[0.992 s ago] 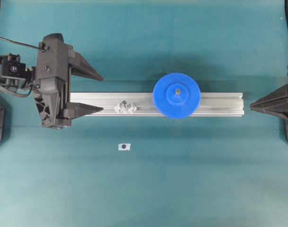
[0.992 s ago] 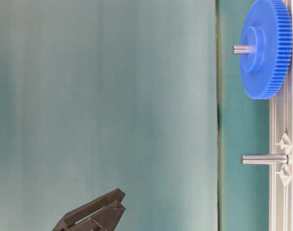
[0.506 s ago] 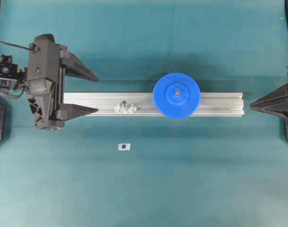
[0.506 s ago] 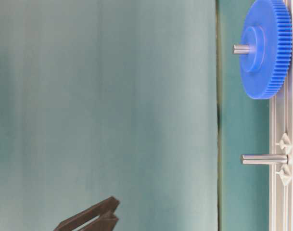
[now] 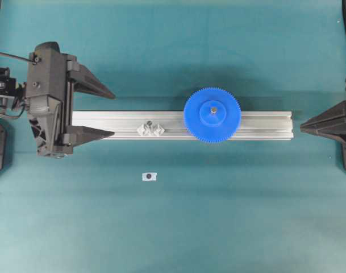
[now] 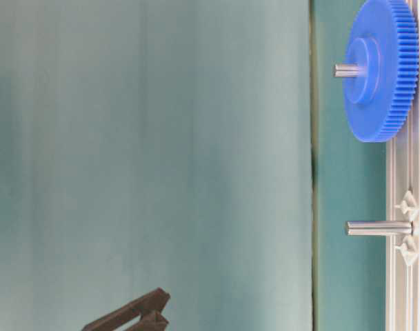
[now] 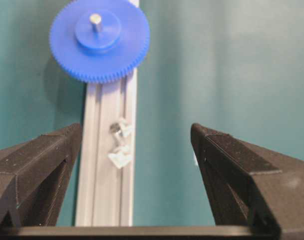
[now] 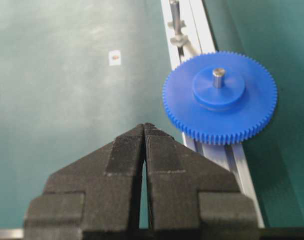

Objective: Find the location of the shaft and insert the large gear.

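The left gripper (image 5: 107, 112) is spread wide and empty at the left end of the aluminium rail (image 5: 263, 126), which hides under one finger. The right gripper (image 8: 144, 126) is pressed closed beyond the rail's right end. The large gear (image 5: 212, 115) is seated on a shaft (image 7: 96, 20) on the rail; its upper rim is cut off in the table-level view.

Even bright light; soft shadows; wrist views slightly blurred.
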